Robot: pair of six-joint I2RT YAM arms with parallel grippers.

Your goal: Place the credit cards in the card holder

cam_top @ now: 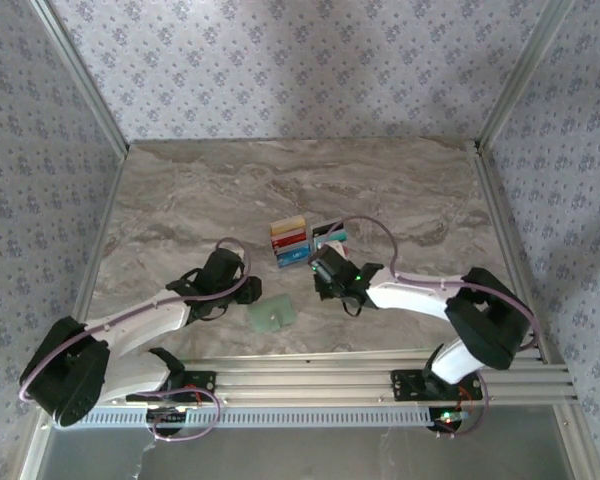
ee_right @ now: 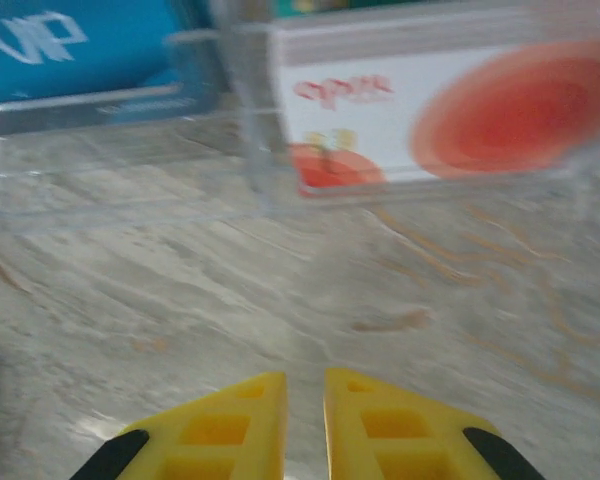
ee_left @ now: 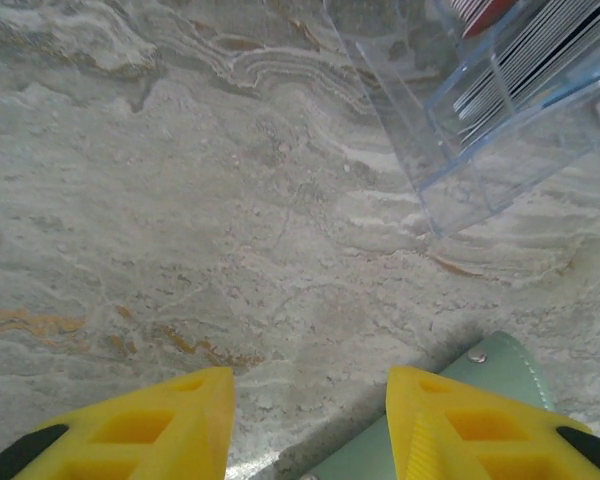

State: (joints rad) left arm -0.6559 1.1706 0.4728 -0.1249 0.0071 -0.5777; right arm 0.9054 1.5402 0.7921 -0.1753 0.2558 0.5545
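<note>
Nearest the arms' bases, the pale green card holder (cam_top: 272, 315) lies flat on the marble table (cam_top: 410, 190), between the two grippers and a little behind both. The left gripper (ee_left: 308, 378) hangs low over the stone, its yellow fingers (ee_left: 150, 430) spread apart and nothing between them. A corner of the card holder bearing a small metal stud lies just beside, and partly beneath, the finger nearer the right arm; whether they touch cannot be judged. Opposite, the right gripper (ee_right: 305, 385) has its fingers almost together, a thin slit between them, gripping nothing. Just ahead of its tips stands a clear plastic tray (ee_left: 450, 190), its compartments packed with the credit cards (cam_top: 290, 241) on edge. A white card with red print (ee_right: 430, 120) faces the right gripper straight ahead, and a blue card (ee_right: 70, 50) stands to that gripper's left. The same tray sits ahead and to the right of the left gripper.
</note>
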